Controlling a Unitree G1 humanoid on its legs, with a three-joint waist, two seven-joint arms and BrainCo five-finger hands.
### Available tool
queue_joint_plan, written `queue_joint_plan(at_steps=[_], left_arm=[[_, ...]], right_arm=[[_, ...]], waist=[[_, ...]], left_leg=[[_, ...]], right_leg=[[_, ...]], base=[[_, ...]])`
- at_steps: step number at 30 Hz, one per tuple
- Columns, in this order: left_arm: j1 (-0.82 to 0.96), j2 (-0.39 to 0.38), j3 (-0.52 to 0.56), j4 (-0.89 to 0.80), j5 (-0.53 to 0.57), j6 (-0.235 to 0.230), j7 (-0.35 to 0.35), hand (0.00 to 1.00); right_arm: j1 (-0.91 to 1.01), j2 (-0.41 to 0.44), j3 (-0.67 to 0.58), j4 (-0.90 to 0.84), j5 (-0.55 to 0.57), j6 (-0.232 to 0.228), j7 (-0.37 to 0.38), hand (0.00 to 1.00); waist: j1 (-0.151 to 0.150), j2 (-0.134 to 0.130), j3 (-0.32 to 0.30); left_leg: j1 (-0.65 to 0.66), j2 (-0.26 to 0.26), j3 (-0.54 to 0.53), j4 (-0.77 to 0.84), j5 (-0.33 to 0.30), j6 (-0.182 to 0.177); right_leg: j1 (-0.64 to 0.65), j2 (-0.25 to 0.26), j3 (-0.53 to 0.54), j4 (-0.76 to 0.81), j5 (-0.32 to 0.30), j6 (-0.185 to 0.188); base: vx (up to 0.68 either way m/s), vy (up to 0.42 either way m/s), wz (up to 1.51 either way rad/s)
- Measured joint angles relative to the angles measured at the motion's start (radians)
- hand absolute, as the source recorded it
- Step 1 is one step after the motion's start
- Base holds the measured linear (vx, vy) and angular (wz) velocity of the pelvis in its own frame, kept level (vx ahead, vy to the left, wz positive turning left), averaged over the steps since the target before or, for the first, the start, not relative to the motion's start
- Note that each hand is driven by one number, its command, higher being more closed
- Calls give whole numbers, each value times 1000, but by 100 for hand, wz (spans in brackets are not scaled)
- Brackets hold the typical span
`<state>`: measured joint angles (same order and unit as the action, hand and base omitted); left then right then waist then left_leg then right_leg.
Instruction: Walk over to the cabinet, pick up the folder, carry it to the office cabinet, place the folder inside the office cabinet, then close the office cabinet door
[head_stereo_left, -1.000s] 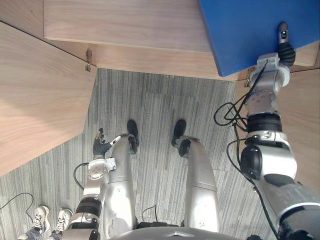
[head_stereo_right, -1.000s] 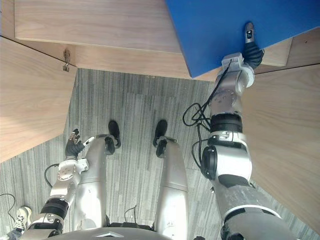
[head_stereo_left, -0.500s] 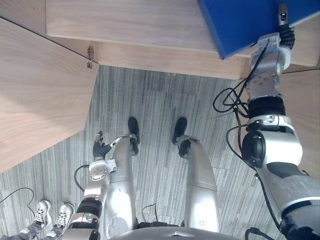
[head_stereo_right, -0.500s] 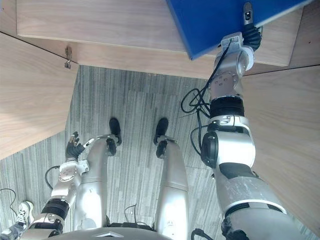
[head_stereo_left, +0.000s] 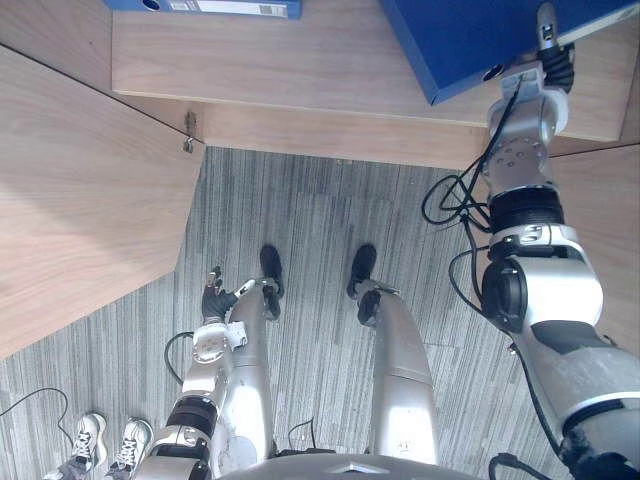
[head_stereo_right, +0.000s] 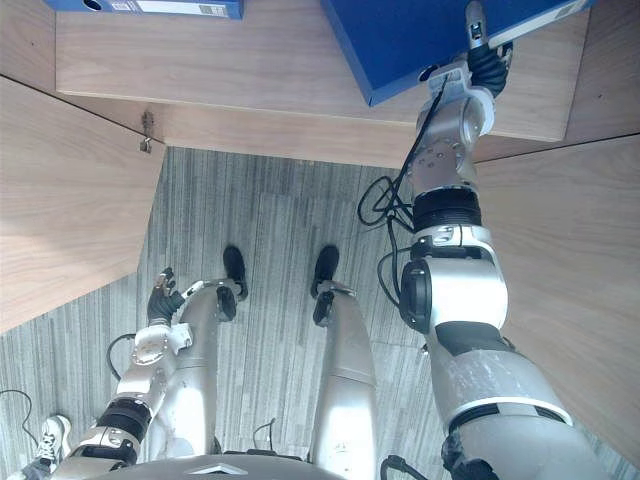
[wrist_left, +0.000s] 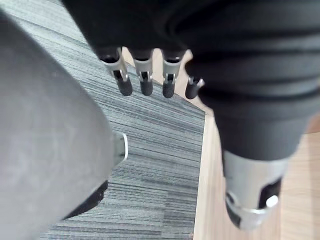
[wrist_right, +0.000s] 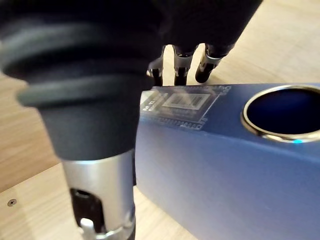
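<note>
Our right hand is open around the blue folder (head_stereo_left: 470, 40), the thumb (wrist_right: 102, 200) lying against one side and the fingers (wrist_right: 180, 70) reaching past the spine on the other. The folder is at the right end of the office cabinet's wooden shelf (head_stereo_left: 300, 60), its spine turned toward us with the ring hole (wrist_right: 282, 110) and label (wrist_right: 182, 102) showing; whether its lower edge is touching the shelf we cannot tell. Our left hand (head_stereo_left: 216, 297) is hanging by our side above the grey carpet (head_stereo_left: 310, 200), fingers loose and holding nothing.

We are judging the main risk to be the grip itself: we are pinching the folder near one end, so its weight may be levering it round in the hand, and it could swing or slip out. If the folder is left tilted or only partly over the shelf, it may tip forward onto the floor or jut out and block the door.

The right door (head_stereo_left: 610, 220) is standing open close beside our right arm, and a wide sweep could knock it. The left door (head_stereo_left: 80, 210) is also open, its hinge (head_stereo_left: 188, 135) showing at the shelf's corner. A second folder (head_stereo_left: 205, 6) is lying at the shelf's far left, well apart and not in the way. A person's shoes (head_stereo_left: 100, 445) are showing at the lower left, near the left door, so we are minding them before any swing.
</note>
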<state>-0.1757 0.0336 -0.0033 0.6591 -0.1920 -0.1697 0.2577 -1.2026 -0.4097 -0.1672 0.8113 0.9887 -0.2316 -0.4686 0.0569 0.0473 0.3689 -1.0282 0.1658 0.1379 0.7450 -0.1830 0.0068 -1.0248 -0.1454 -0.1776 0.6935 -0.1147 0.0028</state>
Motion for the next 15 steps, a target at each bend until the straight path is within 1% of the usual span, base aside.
queue_joint_plan(at_steps=[5, 7, 9, 11, 12, 15], left_arm=[[-7, -14, -1, 21, 0, 1, 11, 0], [-14, -17, -2, 29, 0, 7, 26, 0], [-15, -20, 0, 29, 0, 10, 33, 0], [-18, -24, 0, 30, 0, 11, 40, 0], [-18, -25, 0, 30, 0, 11, 41, 0], [-20, -27, 2, 30, 1, 15, 44, 0]], right_arm=[[0, 39, -5, 9, -14, 14, -6, 0], [4, 59, -31, 32, -22, 16, -37, 0], [17, 67, -54, 29, -62, 17, -45, 0], [55, 74, -89, 15, -178, 26, -72, 0], [76, 76, -97, -1, -213, 32, -81, 0], [193, 81, -146, -84, -431, 81, -128, 0]], waist=[[-1, 3, -12], [1, 3, -13], [1, 4, -13], [2, 4, -13], [2, 4, -13], [1, 4, -13]], left_leg=[[7, 0, 0, -4, 1, 0], [19, -1, 1, -11, 1, 0], [20, -1, 1, -12, 1, -1], [21, -1, 0, -13, 1, -1], [22, -1, -1, -14, 1, -1], [23, -1, 0, -14, 1, 0]], right_leg=[[8, 0, -3, -7, 2, -1], [19, 0, -3, -11, 2, -1], [21, 1, -4, -13, 2, -1], [24, 1, -5, -16, 2, 0], [26, 1, -6, -17, 2, 0], [29, 2, -6, -15, 2, 0]], base=[[0, 0, 0], [0, 0, 0], [0, 0, 0], [0, 0, 0], [0, 0, 0], [0, 0, 0]])
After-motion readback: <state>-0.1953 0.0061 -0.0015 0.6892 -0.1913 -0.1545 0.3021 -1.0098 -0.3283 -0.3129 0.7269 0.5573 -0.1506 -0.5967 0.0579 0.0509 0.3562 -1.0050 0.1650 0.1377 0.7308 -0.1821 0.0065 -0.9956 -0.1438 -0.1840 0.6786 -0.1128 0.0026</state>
